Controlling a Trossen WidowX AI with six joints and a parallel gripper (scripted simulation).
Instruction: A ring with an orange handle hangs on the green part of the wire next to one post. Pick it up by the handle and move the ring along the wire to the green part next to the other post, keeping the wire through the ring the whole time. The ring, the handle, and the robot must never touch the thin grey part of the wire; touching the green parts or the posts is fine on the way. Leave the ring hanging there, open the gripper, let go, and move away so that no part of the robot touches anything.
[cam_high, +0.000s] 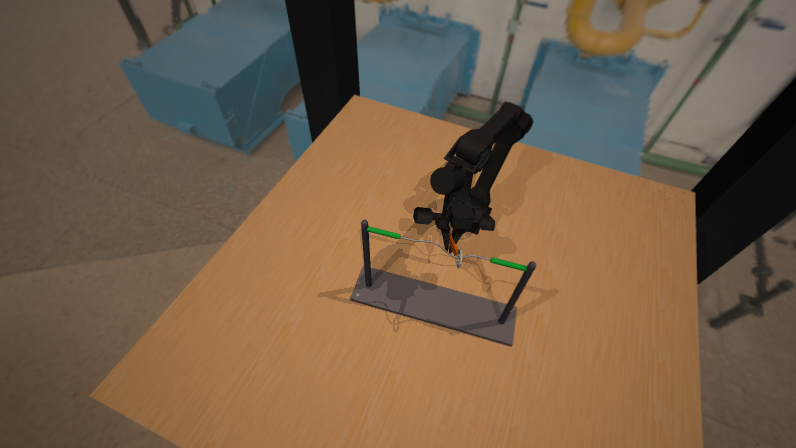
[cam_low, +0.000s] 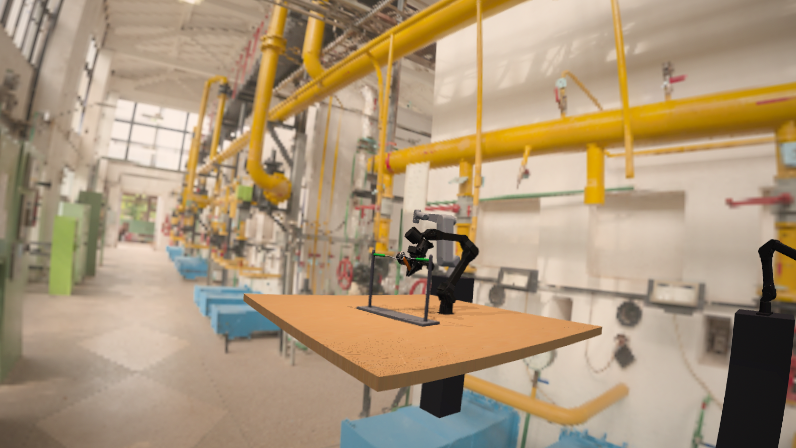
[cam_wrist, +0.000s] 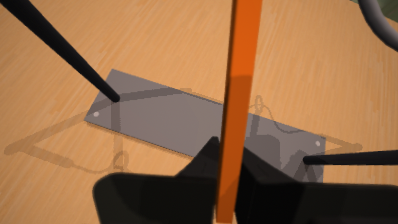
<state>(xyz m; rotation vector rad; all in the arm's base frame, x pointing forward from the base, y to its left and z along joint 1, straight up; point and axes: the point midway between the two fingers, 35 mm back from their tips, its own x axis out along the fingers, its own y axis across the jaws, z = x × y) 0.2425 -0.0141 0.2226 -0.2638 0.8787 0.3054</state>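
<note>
My gripper (cam_high: 448, 238) (cam_low: 408, 261) (cam_wrist: 220, 143) is shut on the orange handle (cam_high: 453, 244) (cam_wrist: 241, 90) of the ring (cam_high: 457, 259). The ring sits on the thin grey wire (cam_high: 420, 240), right of the middle and a short way left of the right green part (cam_high: 508, 263). The left green part (cam_high: 384, 232) lies next to the left post (cam_high: 365, 253). The right post (cam_high: 518, 292) stands on the grey base plate (cam_high: 440, 307) (cam_wrist: 165, 120). In the wrist view the handle runs straight up between the fingers; the ring is out of frame there.
The stand sits mid-table on the wooden table (cam_high: 278, 333) (cam_low: 445, 339). The arm (cam_high: 490, 150) reaches over from behind the wire. Black pillars (cam_high: 323, 55) stand behind the table's far edge.
</note>
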